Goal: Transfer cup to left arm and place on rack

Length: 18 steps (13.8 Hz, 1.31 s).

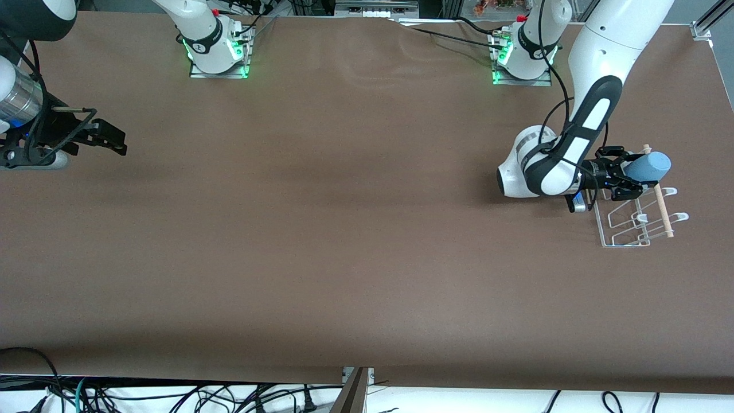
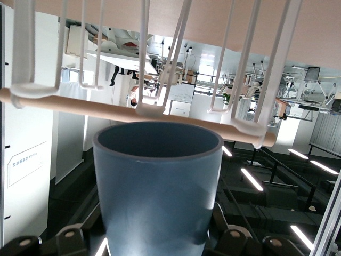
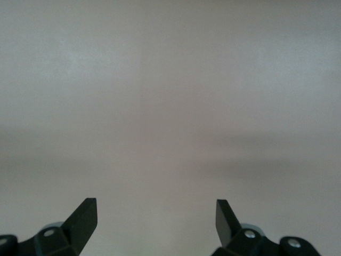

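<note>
placing step now: left gripper (image 1: 622, 175) clamped on cup (image 1: 648, 166) over rack (image 1: 636, 221), next lowering onto a peg; right gripper (image 3: 155, 220) waiting, spread, empty.

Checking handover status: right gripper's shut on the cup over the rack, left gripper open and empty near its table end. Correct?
Arms swapped. The front view shows the left gripper shut on the cup over the rack; the right gripper is open and empty.

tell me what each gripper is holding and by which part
The left gripper holds the light-blue cup upside down over the rack, gripped at its closed base end. The right gripper is open and holds nothing.
</note>
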### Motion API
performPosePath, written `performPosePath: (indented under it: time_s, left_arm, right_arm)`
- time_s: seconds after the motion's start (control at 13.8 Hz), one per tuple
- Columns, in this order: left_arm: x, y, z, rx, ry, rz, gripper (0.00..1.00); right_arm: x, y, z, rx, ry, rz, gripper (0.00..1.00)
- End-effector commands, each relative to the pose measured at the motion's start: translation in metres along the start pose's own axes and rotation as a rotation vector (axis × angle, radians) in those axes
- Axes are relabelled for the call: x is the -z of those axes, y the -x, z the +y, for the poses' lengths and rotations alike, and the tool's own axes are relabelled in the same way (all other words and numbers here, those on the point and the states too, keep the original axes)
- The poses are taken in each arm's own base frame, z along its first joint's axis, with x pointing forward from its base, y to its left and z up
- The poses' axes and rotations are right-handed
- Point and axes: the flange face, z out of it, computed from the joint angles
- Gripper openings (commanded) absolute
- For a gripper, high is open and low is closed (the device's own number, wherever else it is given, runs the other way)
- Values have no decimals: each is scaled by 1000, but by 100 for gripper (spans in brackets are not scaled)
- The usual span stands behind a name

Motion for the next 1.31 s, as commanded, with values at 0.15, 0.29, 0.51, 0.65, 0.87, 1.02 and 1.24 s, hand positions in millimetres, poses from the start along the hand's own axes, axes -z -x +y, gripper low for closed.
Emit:
performPosePath:
  time_s: [0.15, 0.29, 0.51, 0.65, 0.87, 1.02, 1.24]
  left_arm:
    - [-7, -16, 1, 32, -38, -15, 22]
    - [-7, -20, 1, 34, -39, -6, 23]
    - [-7, -26, 1, 36, -57, 2, 40]
    - [-4, -27, 1, 34, -61, 3, 100]
    - [-5, -24, -2, 46, -56, 7, 100]
    - [-3, -18, -7, 68, -47, 34, 100]
    - [4, 10, -30, 139, 66, 134, 100]
  right_arm:
    - [3, 1, -16, 23, -7, -7, 99]
    - [4, 1, -17, 27, -7, -4, 99]
    - [4, 1, -18, 41, -15, -1, 99]
    - [9, 1, -20, 45, -17, 7, 99]
    - [8, 0, -19, 47, -17, 2, 99]
    - [4, -2, -16, 39, -18, -3, 99]
    - [5, -2, -16, 38, -17, -1, 99]
